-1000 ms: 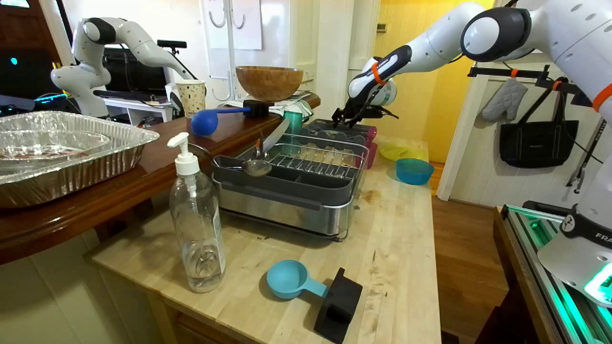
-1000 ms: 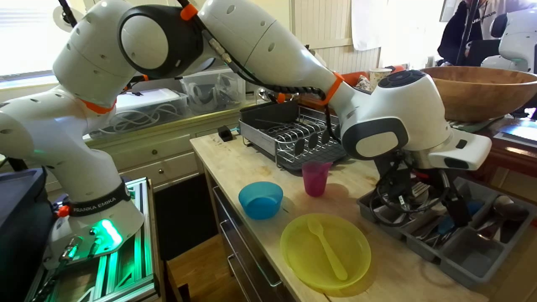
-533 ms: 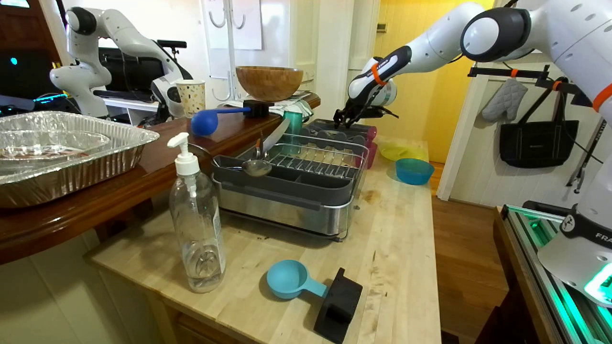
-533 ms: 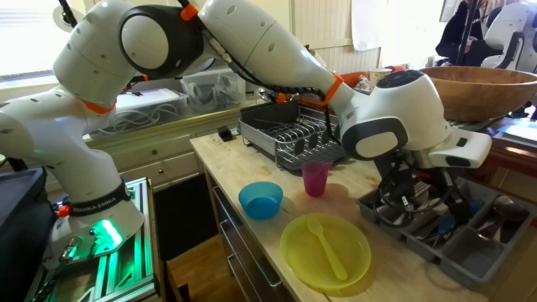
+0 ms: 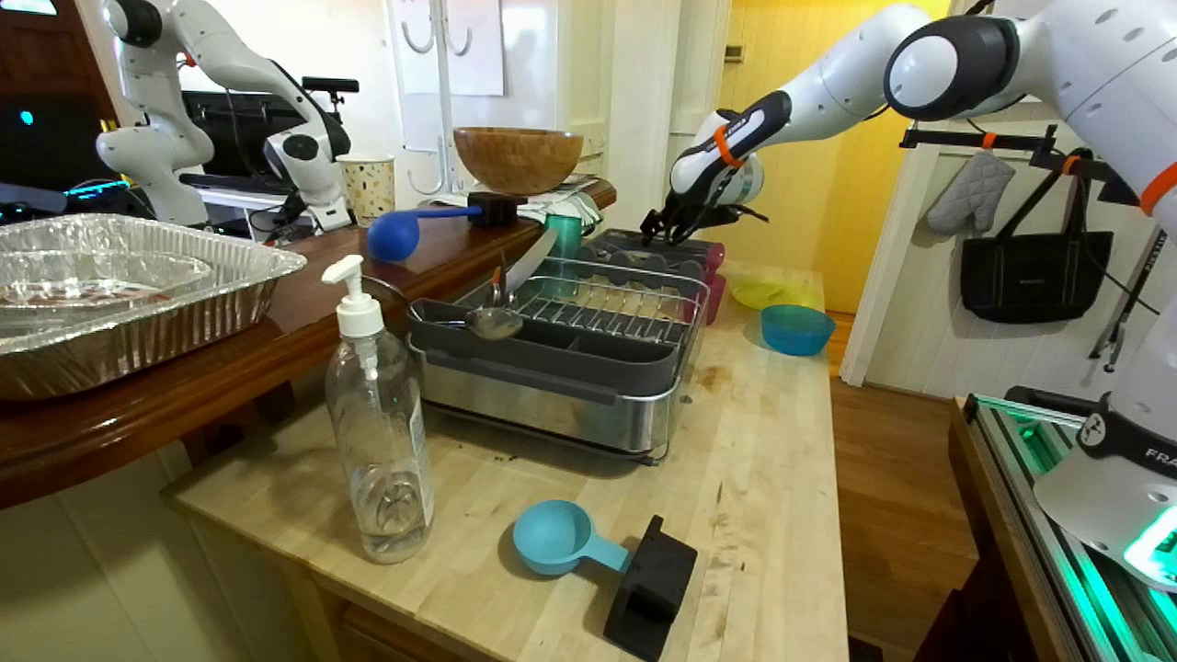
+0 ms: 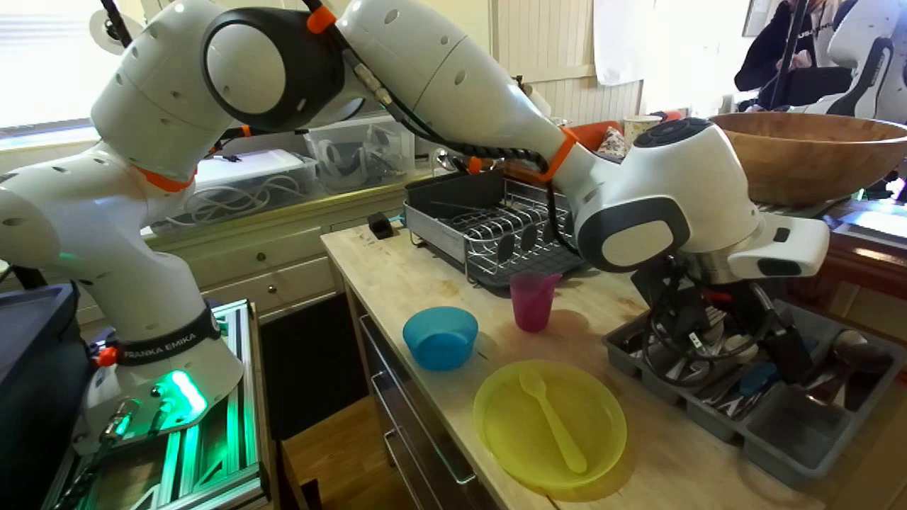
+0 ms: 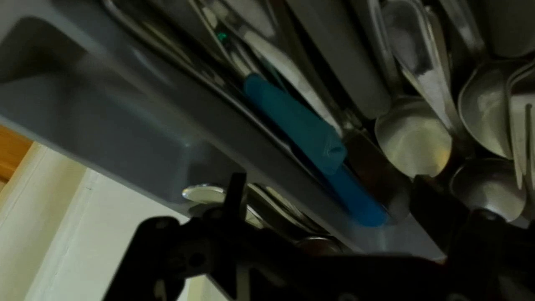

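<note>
The gray cutlery tray sits in the lower right of an exterior view, with the end of the white arm over it. That arm is the largest thing there: it rises along the left edge, crosses the top and bends down at the right. The table under the tray stretches from the middle of the frame to the bottom right. A dish rack stands just above the centre, and a wooden bowl fills much of the upper right. A yellow plate lies at the bottom centre. The claw is released, its two fingers well apart in the lower half of the wrist view, one left of centre and one toward the right; whether a tip touches anything in the tray I cannot tell. Smaller again, a blue bowl is up and left of the plate, and a pink cup is above it. A yellow spoon slants across the plate. In the wrist view, metal spoons and a fork show at the right, while a blue handle slants through the middle, its lower end in line with the gap between the fingers
</note>
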`<state>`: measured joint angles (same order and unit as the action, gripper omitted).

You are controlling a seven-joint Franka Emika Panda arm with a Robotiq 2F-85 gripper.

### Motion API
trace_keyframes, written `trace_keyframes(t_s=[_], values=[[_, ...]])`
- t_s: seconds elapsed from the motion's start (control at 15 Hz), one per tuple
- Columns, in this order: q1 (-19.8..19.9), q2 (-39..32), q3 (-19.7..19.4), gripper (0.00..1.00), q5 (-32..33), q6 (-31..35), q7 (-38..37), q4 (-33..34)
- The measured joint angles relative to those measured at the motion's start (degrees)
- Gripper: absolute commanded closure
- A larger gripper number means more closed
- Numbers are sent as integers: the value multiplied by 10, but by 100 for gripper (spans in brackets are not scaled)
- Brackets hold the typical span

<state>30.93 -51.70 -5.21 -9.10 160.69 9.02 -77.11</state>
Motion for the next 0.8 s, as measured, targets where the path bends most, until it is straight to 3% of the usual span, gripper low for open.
trace_keyframes(t_s=[0.8], values=[[-1,2,6,0,1,0,55,-9]])
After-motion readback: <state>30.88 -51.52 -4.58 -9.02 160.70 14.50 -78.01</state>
